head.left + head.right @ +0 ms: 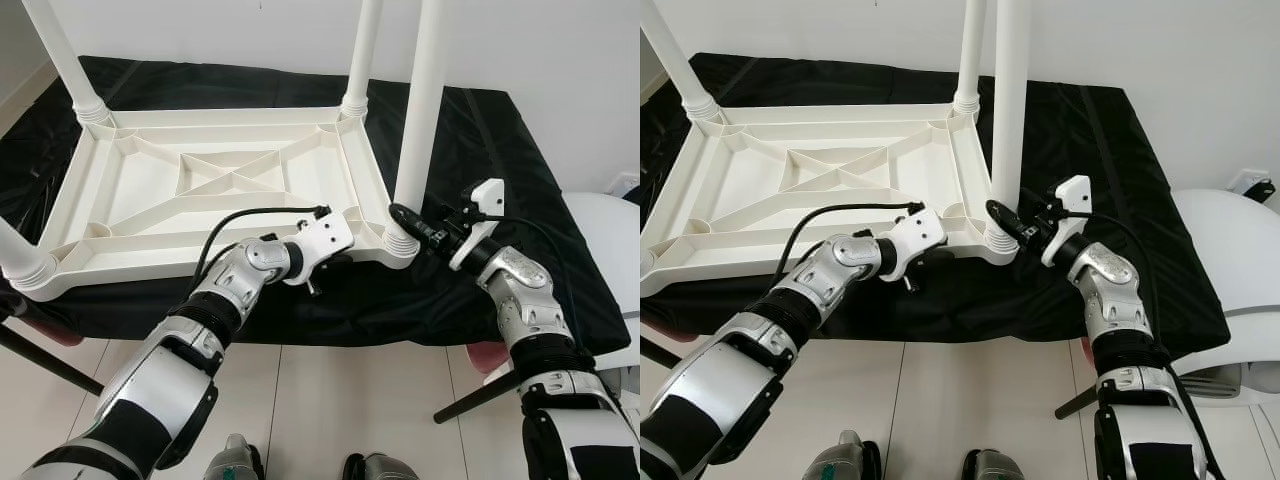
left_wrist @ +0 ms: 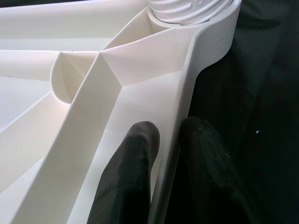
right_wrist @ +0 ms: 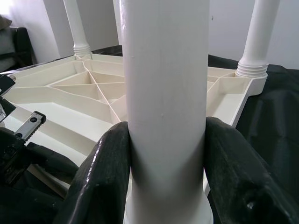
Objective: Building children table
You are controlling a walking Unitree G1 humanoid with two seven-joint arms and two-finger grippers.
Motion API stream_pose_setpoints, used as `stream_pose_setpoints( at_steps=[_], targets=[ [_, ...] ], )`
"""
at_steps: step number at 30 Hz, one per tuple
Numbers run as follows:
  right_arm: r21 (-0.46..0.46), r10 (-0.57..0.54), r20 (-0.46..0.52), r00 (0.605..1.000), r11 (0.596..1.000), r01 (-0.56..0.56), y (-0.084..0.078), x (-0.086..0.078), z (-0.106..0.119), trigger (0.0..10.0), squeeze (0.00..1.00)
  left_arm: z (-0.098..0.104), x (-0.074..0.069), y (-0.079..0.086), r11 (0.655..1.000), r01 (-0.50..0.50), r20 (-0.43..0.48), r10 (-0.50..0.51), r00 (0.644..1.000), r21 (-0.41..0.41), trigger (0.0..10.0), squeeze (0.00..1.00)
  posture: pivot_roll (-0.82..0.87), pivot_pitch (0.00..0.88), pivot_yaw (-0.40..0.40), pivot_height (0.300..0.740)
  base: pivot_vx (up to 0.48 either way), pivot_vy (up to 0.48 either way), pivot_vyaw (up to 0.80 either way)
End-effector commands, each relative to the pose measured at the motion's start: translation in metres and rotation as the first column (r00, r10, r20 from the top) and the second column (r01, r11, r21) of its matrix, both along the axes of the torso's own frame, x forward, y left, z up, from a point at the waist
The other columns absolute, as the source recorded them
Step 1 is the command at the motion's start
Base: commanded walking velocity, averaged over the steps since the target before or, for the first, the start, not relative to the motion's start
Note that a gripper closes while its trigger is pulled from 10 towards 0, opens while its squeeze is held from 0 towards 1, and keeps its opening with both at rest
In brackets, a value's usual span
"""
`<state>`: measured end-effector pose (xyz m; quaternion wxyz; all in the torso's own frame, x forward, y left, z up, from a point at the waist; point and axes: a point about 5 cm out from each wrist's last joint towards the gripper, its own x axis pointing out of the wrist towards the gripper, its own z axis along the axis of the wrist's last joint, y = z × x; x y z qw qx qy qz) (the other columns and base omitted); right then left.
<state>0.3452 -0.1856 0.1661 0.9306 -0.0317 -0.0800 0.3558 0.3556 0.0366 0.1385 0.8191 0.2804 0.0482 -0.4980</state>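
Note:
A white plastic children's table [image 1: 150, 190] lies upside down on a black-covered surface, ribbed underside up. White legs stand at its corners: far left [image 1: 60, 55], far right [image 1: 362, 50], near left [image 1: 15, 255] and near right [image 1: 420, 110]. My left gripper [image 1: 348, 258] is shut on the table's near rim, close to the near right corner. In the left wrist view one black finger [image 2: 135, 158] sits inside the rim and the other outside. My right gripper [image 1: 402, 216] is shut on the near right leg [image 3: 166, 70] just above its socket, with fingers [image 3: 110, 163] on both sides.
The black cloth [image 1: 480, 130] hangs over the front edge, with dark support legs [image 1: 480, 395] slanting to the tiled floor [image 1: 330, 400]. A white rounded object [image 1: 610, 240] stands at the right. A white wall [image 1: 520, 40] is right behind the table.

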Motion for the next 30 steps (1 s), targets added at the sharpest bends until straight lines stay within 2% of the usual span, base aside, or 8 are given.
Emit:
stream_pose_setpoints(
  at_steps=[1, 8, 11, 17, 24, 30],
  targets=[
    [0.0, -0.01, -0.134, 0.991, 1.0, 0.01, -0.001, -0.009, -0.034, 10.0, 0.0, -0.003, -0.004, -0.002, 0.999, 0.043, -0.026, -0.043, 0.999, 0.005, 10.0, 0.0, 0.01, 0.092, -0.034, 0.74, 0.0, 0.0, 0.0],
    [0.08, -0.069, -0.113, 0.991, 0.994, 0.078, -0.008, -0.014, -0.038, 10.0, 0.0, -0.003, -0.005, -0.002, 0.999, 0.046, -0.025, -0.046, 0.999, 0.004, 10.0, 0.0, 0.01, 0.094, -0.029, 0.74, 0.0, 0.0, 0.0],
    [0.171, -0.141, -0.082, 0.987, 0.973, 0.153, -0.013, -0.018, -0.039, 10.0, 0.0, -0.003, -0.005, -0.003, 0.999, 0.052, -0.027, -0.052, 0.998, 0.006, 10.0, 0.0, 0.0, 0.095, -0.021, 0.74, 0.0, 0.0, 0.0],
    [0.227, -0.174, -0.084, 0.981, 0.955, 0.189, -0.012, -0.022, -0.043, 10.0, 0.0, -0.003, -0.006, -0.006, 0.998, 0.061, -0.028, -0.061, 0.998, 0.008, 10.0, 0.0, 0.0, 0.093, -0.017, 0.74, 0.0, 0.0, 0.0],
    [0.207, -0.164, -0.097, 0.982, 0.961, 0.181, -0.009, -0.028, -0.051, 10.0, 0.0, -0.002, -0.007, -0.007, 0.998, 0.066, -0.025, -0.066, 0.998, 0.004, 10.0, 0.0, -0.01, 0.094, -0.014, 0.74, 0.0, 0.0, 0.0],
    [0.134, -0.146, -0.092, 0.985, 0.978, 0.158, -0.006, -0.029, -0.054, 10.0, 0.0, -0.002, -0.007, -0.007, 0.998, 0.065, -0.026, -0.065, 0.998, 0.001, 10.0, 0.0, 0.0, 0.094, -0.019, 0.74, 0.0, 0.0, 0.0]
  ],
)
